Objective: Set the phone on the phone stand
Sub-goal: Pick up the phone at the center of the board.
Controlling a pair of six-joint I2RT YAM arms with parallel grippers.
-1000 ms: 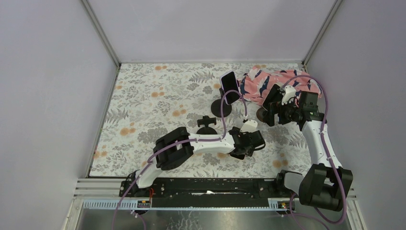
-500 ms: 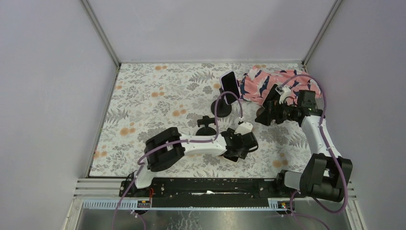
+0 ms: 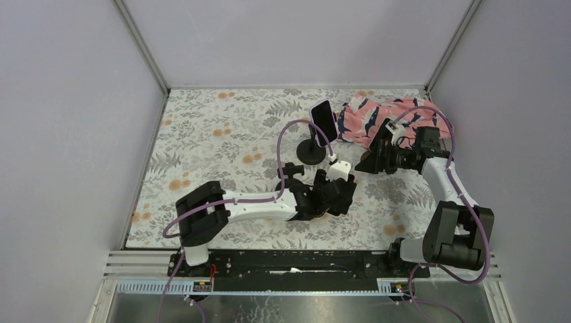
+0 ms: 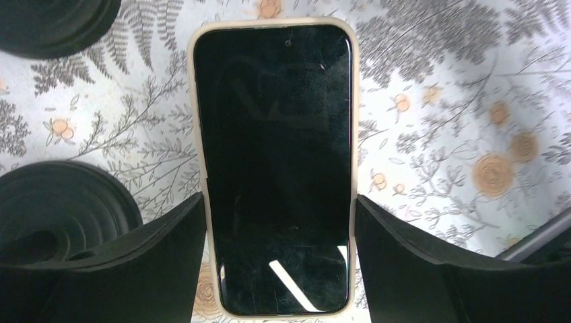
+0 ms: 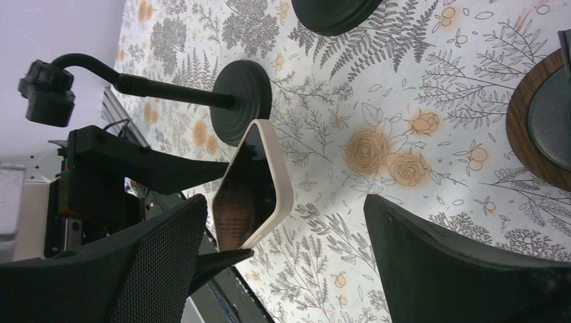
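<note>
phone [image 4: 273, 168] lengthwise in left hand [image 4: 277, 202]

Readable text, labels, numbers: none. Phone [image 4: 273, 168] screen is dark, with no legible mark. Nothing legible elsewhere.

Glossy-screened phone [image 4: 276, 175], matt cream case [image 5: 275, 185]; matt black phone stand [image 5: 240, 101]; smooth floral table cover [image 4: 438, 101]
</note>
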